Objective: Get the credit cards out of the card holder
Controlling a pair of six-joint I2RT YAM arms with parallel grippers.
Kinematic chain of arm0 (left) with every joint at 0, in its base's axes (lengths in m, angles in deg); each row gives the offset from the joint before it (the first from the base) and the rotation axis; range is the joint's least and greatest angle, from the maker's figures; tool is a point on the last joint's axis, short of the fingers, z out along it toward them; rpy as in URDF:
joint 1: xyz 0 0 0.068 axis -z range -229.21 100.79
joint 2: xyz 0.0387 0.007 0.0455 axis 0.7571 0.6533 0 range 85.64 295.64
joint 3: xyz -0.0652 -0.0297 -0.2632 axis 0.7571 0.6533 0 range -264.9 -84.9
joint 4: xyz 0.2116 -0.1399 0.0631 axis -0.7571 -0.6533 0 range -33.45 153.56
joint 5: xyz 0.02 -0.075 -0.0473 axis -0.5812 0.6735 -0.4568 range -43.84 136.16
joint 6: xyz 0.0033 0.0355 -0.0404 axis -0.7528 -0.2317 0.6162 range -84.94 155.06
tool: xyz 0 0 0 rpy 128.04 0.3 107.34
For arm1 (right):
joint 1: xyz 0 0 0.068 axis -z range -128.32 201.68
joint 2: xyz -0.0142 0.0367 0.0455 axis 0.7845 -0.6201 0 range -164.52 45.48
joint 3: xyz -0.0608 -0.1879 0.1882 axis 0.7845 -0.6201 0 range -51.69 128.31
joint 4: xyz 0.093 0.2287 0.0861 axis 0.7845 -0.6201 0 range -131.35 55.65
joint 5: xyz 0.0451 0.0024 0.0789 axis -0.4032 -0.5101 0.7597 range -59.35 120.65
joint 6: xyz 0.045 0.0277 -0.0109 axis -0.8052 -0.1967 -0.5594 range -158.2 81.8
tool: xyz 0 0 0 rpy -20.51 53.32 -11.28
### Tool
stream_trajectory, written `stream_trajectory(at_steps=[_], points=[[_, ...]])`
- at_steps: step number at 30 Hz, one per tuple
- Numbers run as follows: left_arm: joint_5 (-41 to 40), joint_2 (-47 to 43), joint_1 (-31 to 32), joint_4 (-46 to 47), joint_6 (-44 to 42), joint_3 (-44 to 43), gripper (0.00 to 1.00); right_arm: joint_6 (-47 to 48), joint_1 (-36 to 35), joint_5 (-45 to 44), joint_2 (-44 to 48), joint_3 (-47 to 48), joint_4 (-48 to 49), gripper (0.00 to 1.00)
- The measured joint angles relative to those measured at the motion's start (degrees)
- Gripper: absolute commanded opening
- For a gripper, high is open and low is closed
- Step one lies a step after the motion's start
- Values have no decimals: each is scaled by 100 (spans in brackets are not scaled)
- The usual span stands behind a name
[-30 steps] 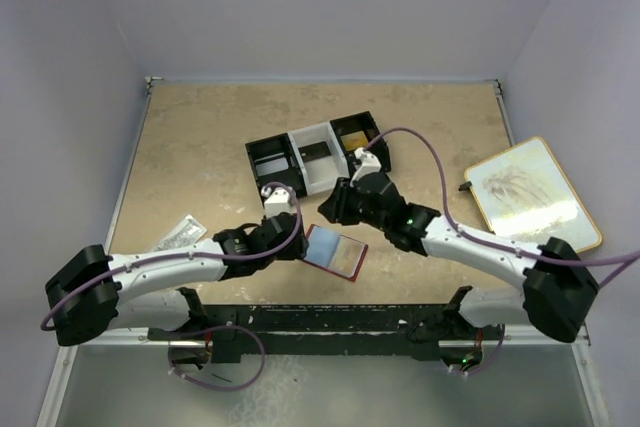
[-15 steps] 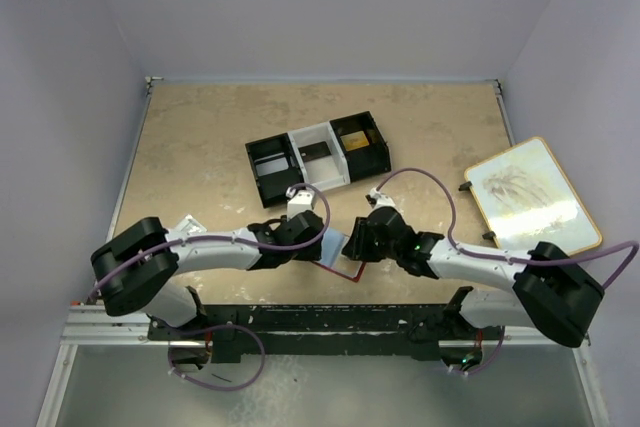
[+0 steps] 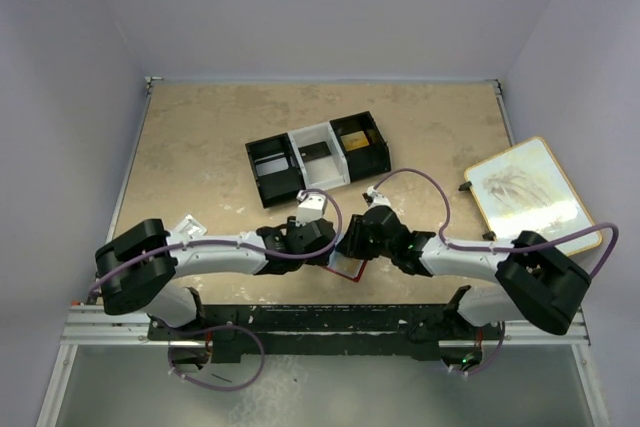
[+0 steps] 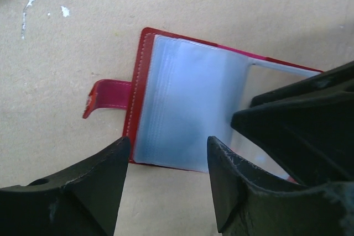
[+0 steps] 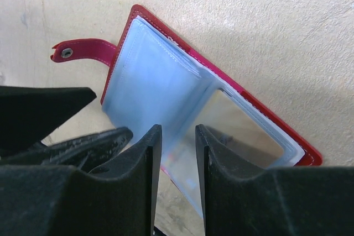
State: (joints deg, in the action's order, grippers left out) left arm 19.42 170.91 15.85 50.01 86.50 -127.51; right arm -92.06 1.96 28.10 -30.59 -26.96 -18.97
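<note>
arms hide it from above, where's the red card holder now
In the top view the card holder lies open near the table's front edge, centre, under the left gripper and right gripper, nearer than the tray.

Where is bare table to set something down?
Bare tan tabletop lies left of the black-and-white three-compartment tray, and between it and the wood-framed picture board. Crowded near edge: left gripper and right gripper at the red card holder.

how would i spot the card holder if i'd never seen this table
On the tan table, look nearer the arms than the black-and-white tray, right under the left fingers and right fingers. The card holder lies open flat there: the only red thing, with pale blue clear sleeves and a snap tab.
</note>
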Motion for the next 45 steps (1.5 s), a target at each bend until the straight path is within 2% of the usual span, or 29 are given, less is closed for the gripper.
stream_trajectory(at_steps=[8,11,15,21,29,45], points=[[-48,299,136,238,26,-114,53,-129,-4,-96,-2,0,4,34],[-162,452,142,286,61,-144,48,-166,-4,-105,39,0,-50,34],[-424,612,162,149,190,-284,45,-192,-4,-142,328,-15,-433,35],[-636,715,214,24,295,-352,33,-212,-4,-304,1019,-37,-1248,38],[-619,623,214,181,295,-205,33,-326,-4,-422,1357,-66,-1759,39],[-592,597,214,197,282,-184,32,-444,-4,-411,1047,-138,-1641,37]])
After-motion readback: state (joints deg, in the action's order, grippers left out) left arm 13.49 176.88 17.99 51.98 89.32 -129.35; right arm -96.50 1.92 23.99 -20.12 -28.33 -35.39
